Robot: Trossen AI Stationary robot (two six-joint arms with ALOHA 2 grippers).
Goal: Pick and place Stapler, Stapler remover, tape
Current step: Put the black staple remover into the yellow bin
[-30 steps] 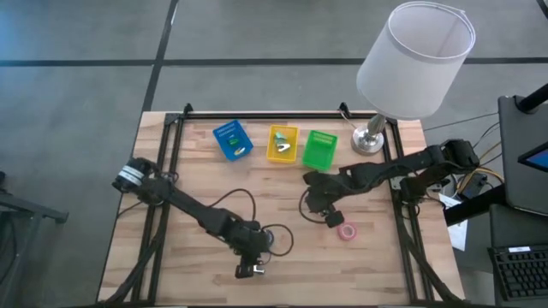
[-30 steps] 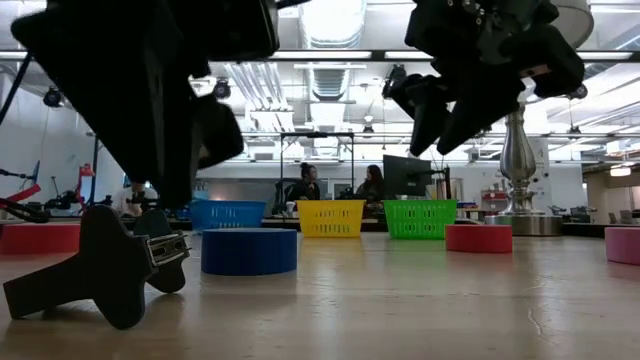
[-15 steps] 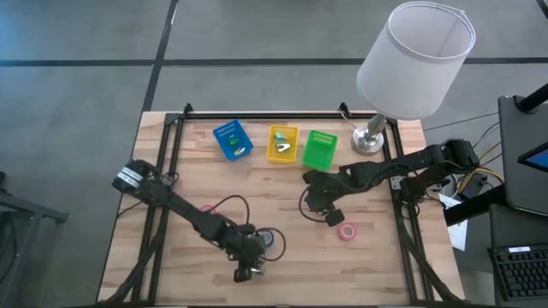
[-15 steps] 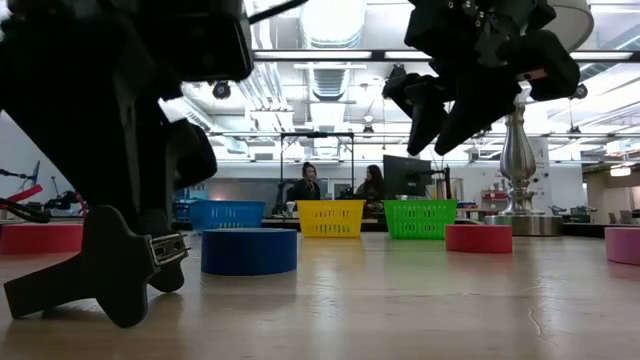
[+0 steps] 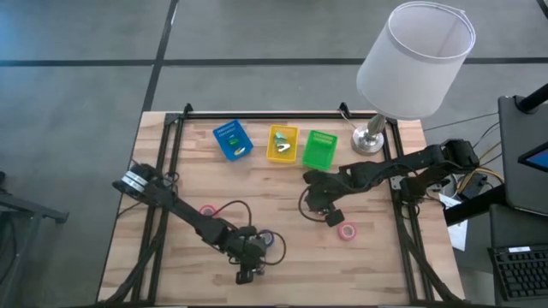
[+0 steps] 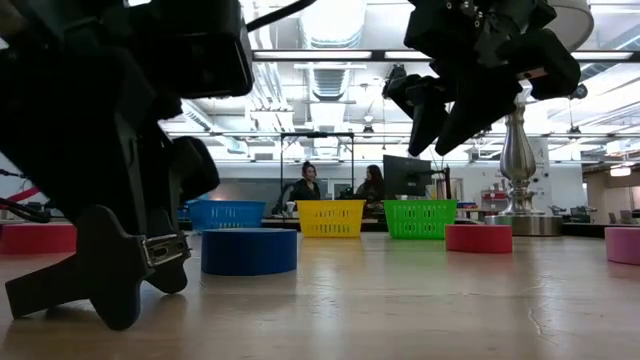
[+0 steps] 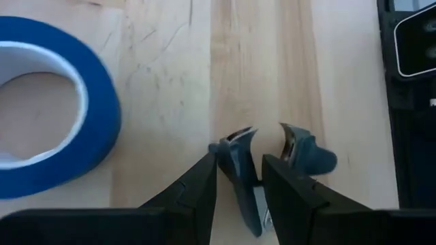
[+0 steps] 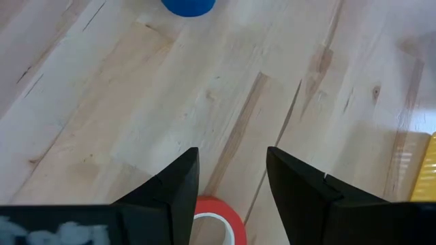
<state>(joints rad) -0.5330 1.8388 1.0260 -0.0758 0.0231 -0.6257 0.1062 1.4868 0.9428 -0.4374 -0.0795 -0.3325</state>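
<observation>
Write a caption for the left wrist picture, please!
Left gripper part open just over the staple remover, with blue tape roll nearby on the wooden table.

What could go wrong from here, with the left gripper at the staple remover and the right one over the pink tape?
1. The left gripper might pinch only one wing of the staple remover, so it may twist or slip when lifted.
2. The blue tape roll lies close by and could get nudged.
3. The open right gripper sits off-centre over the pink tape, so a finger might land on its rim.
</observation>
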